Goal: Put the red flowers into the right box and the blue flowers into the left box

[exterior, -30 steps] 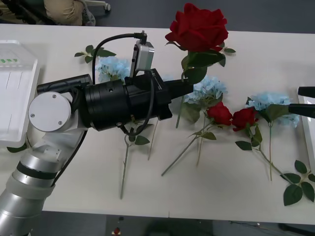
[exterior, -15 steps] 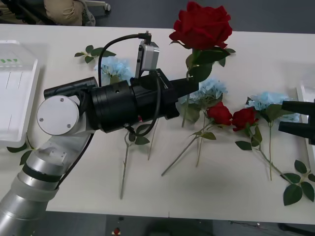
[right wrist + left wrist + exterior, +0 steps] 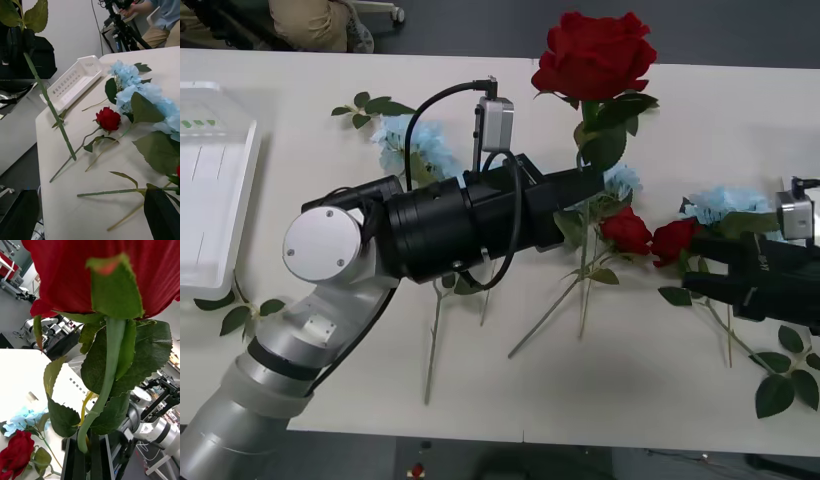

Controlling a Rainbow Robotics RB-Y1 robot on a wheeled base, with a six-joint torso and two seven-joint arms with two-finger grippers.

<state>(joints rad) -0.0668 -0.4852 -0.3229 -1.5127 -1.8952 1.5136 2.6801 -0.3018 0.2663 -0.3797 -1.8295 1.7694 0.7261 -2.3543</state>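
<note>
My left gripper (image 3: 585,182) is shut on the stem of a red rose (image 3: 595,55) and holds it upright above the middle of the table. In the left wrist view its fingers (image 3: 80,461) are closed on the green stem (image 3: 107,378). Three more red flowers (image 3: 626,230) (image 3: 676,240) lie on the table among blue flowers (image 3: 614,182) (image 3: 725,205) (image 3: 405,140). My right gripper (image 3: 715,275) is open, well above the flowers at the right; its fingers (image 3: 18,213) stand wide apart. The left box (image 3: 215,190) sits at the far left. A white perforated wall, the right box (image 3: 71,378), shows behind the leaves.
Flowerless leaf sprigs lie at the back left (image 3: 370,104), the front right (image 3: 780,385) and beside the left box (image 3: 242,315). Loose stems (image 3: 435,345) lie under my left arm. The held rose's stem (image 3: 50,105) hangs above the table in the right wrist view.
My left arm has carried the held rose slightly to the right. My right gripper has come in from the right edge toward the flowers.
</note>
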